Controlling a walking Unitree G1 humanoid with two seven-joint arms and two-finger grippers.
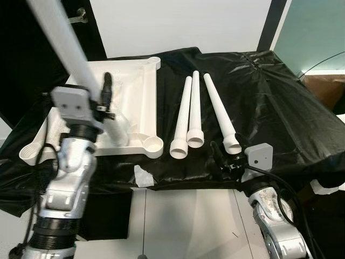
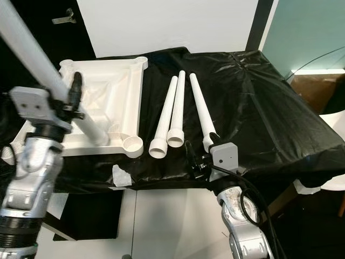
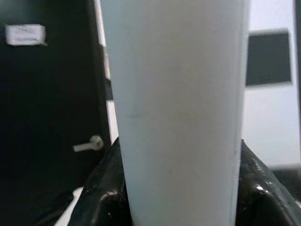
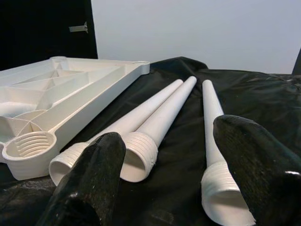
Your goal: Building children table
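From the head views, the left tool [image 1: 105,94] is clenched around a white table leg [image 1: 64,46], tilted over the upturned white tabletop [image 1: 137,102] on the black-covered counter [image 1: 269,108]. Three more legs [image 1: 192,116] lie beside it. In the right wrist view, the right tool [image 4: 181,174] is spread, released, near their threaded ends.

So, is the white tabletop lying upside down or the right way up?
Upside down. The tabletop shows its ribbed underside and round threaded corner sockets facing up, on the black sheet.
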